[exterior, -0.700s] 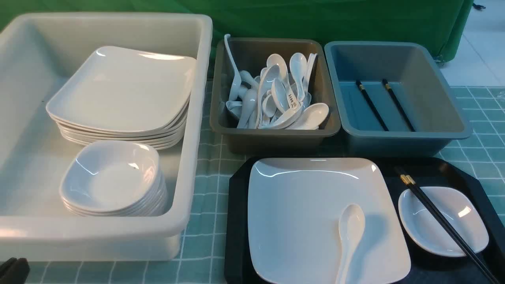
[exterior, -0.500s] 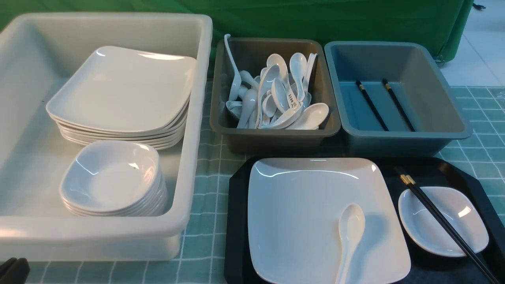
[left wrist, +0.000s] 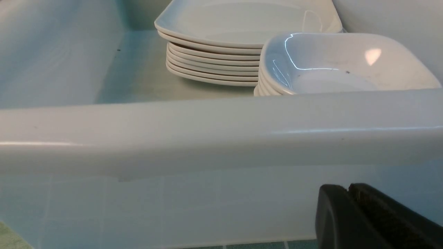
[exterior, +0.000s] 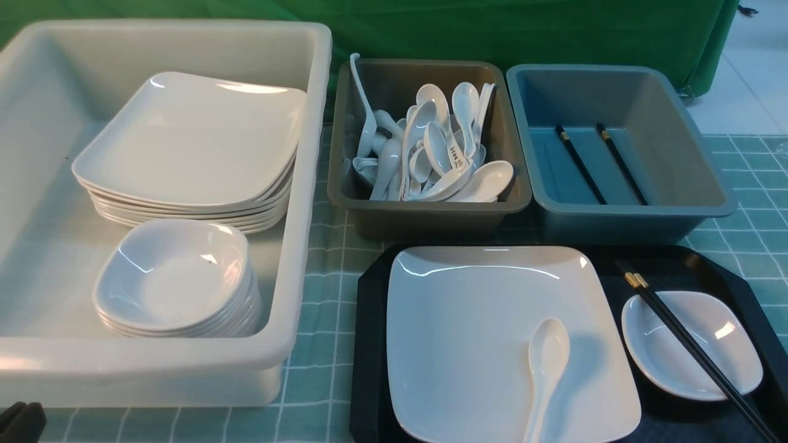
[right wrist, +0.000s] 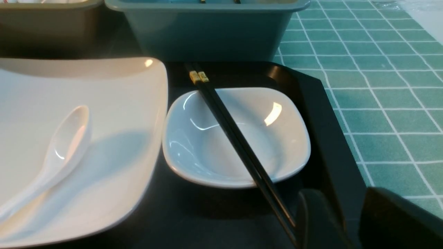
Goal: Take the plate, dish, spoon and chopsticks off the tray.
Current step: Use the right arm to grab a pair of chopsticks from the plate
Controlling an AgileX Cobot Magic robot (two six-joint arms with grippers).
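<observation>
Nothing has moved; white square plate [exterior: 480, 320], small white dish [exterior: 723, 366], white spoon [exterior: 545, 363] and black chopsticks [exterior: 683, 341] all lie uncleared on black tray [exterior: 369, 344]; left pincer [left wrist: 347, 189] closed, right pincer [right wrist: 347, 204] open.

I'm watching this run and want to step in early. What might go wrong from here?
The chopsticks rest loosely across the dish; a nudge from the open right pincer beside them might roll them off or tip the dish. The spoon lies loose on the plate; lifting the plate first would likely slide it off.
</observation>
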